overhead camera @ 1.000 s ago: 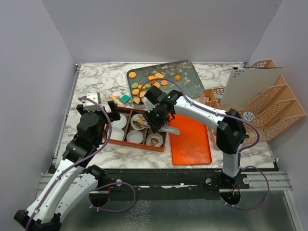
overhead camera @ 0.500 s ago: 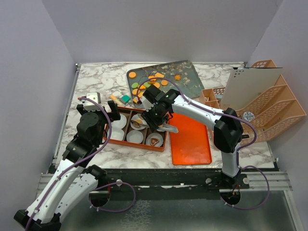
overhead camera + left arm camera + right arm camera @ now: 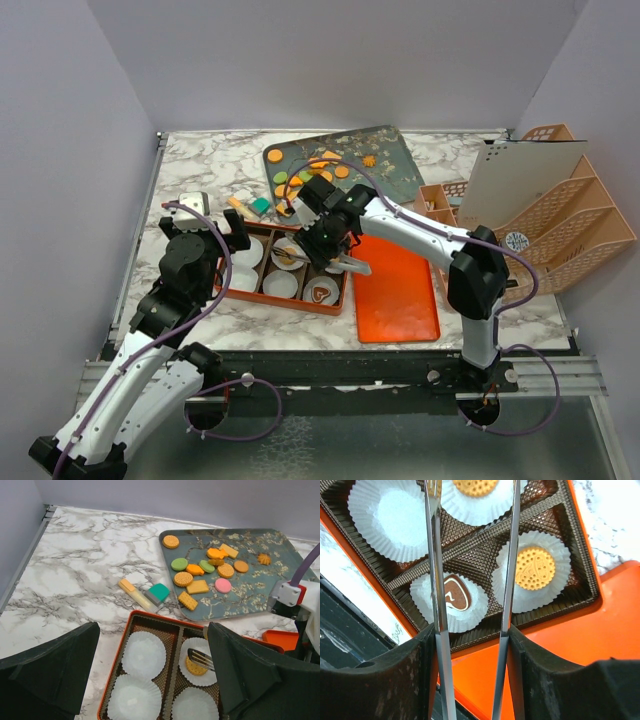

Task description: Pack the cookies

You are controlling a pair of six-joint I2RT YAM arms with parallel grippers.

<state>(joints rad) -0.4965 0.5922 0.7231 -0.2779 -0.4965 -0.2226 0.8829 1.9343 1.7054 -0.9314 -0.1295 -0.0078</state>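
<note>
Cookies (image 3: 183, 578) — orange rounds, squares, green ovals, one pink, brown heart (image 3: 456, 593)

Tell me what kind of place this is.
Likely a robot test cell, not a kitchen: bare grey walls box in a marble-look table, two arms are bolted at its near edge, and cookies sit staged on a tray beside a box of paper cups.
</note>
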